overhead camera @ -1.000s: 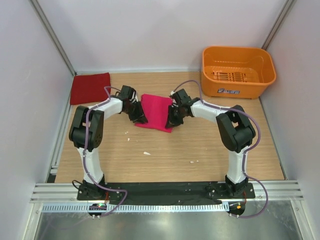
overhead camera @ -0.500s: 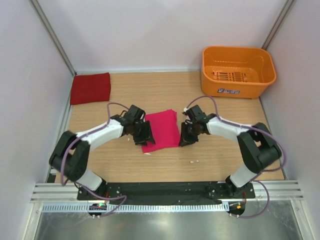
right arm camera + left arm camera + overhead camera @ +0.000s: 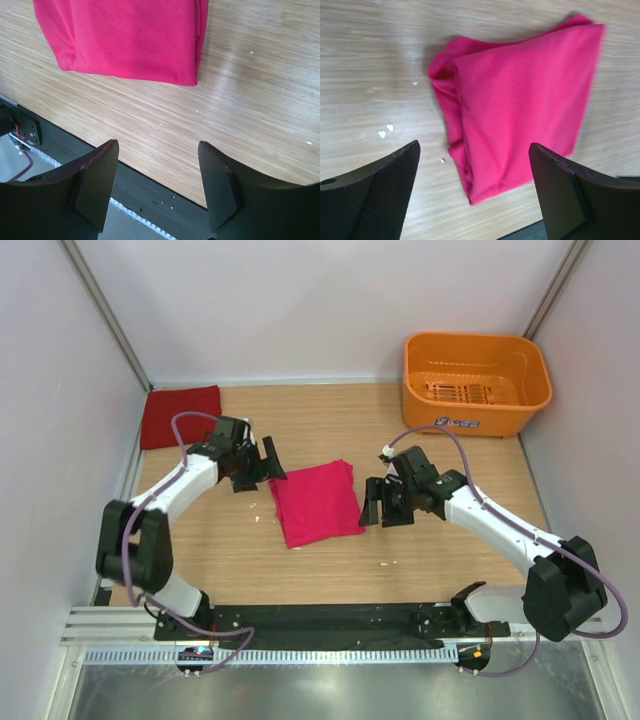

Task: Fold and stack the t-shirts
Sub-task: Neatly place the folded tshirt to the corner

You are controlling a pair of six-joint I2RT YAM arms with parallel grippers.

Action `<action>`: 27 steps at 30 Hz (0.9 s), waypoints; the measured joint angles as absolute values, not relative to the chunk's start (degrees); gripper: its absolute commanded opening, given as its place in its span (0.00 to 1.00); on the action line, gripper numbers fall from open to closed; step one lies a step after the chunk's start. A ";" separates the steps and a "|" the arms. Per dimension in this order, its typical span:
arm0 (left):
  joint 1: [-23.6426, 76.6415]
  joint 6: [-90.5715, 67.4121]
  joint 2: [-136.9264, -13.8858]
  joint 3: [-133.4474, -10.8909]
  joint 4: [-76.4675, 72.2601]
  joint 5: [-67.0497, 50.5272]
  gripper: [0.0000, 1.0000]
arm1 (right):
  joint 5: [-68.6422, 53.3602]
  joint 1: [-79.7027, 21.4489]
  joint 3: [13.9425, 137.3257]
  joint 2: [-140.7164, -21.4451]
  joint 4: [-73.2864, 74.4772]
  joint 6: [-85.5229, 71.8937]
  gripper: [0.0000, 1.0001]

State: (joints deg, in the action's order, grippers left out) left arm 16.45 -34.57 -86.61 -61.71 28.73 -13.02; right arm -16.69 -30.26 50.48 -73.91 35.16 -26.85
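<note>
A magenta-pink t-shirt [image 3: 316, 502] lies folded into a flat rectangle on the wooden table, mid-centre; it also shows in the left wrist view [image 3: 520, 105] and the right wrist view [image 3: 125, 35]. A darker crimson t-shirt [image 3: 181, 415], folded flat, rests at the far left corner. My left gripper [image 3: 260, 468] hovers just left of the pink shirt, open and empty. My right gripper [image 3: 382, 505] stands just right of it, also open with nothing between its fingers [image 3: 95, 185].
An orange plastic basket [image 3: 476, 383] sits at the far right corner. Small white crumbs [image 3: 386, 563] lie on the wood near the front. A black rail [image 3: 330, 618] runs along the table's near edge, and white walls close in both sides.
Both grippers carried the pink shirt toward the front, laid it flat, opened and drew away to either side. The shirt now lies free on the table.
</note>
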 measured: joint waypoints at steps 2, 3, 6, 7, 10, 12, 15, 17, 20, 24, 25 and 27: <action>15.97 -33.69 -91.61 -61.76 27.44 -13.74 0.88 | -16.56 -30.24 50.39 -72.73 35.73 -26.87 0.71; 15.94 -33.28 -93.56 -61.78 26.89 -14.09 0.87 | -16.56 -30.24 50.19 -72.03 35.73 -26.85 0.71; 15.99 -31.86 -97.86 -62.33 25.28 -15.31 0.86 | -16.53 -30.24 48.86 -69.56 35.77 -26.89 0.71; 15.99 -31.40 -98.65 -62.63 24.84 -15.68 0.85 | -16.53 -30.24 48.23 -68.79 35.79 -26.92 0.71; 15.97 -30.74 -99.77 -62.94 22.57 -16.38 0.84 | -16.56 -30.24 46.57 -67.51 36.10 -27.07 0.70; 15.97 -30.57 -100.09 -62.94 21.12 -16.88 0.82 | -16.58 -30.24 45.87 -67.22 36.16 -27.20 0.70; 15.97 -30.50 -100.95 -62.76 18.55 -17.63 0.81 | -16.62 -30.24 45.17 -67.05 36.14 -27.38 0.70; 15.97 -30.50 -101.73 -62.28 16.78 -18.02 0.80 | -16.62 -30.24 44.95 -67.05 36.14 -27.40 0.70; 15.94 -30.46 -103.02 -61.47 14.96 -18.22 0.75 | -16.69 -30.24 44.93 -67.05 36.10 -27.35 0.69; 15.73 -30.39 -103.79 -61.47 12.97 -18.90 0.73 | -17.19 -30.13 44.60 -67.05 35.83 -27.35 0.69; 15.73 -30.35 -103.85 -61.47 12.78 -18.90 0.73 | -17.32 -30.13 44.49 -67.05 35.73 -27.35 0.69; 15.73 -30.39 -103.79 -61.34 12.60 -18.70 0.76 | -17.56 -30.15 44.34 -67.05 35.62 -27.35 0.69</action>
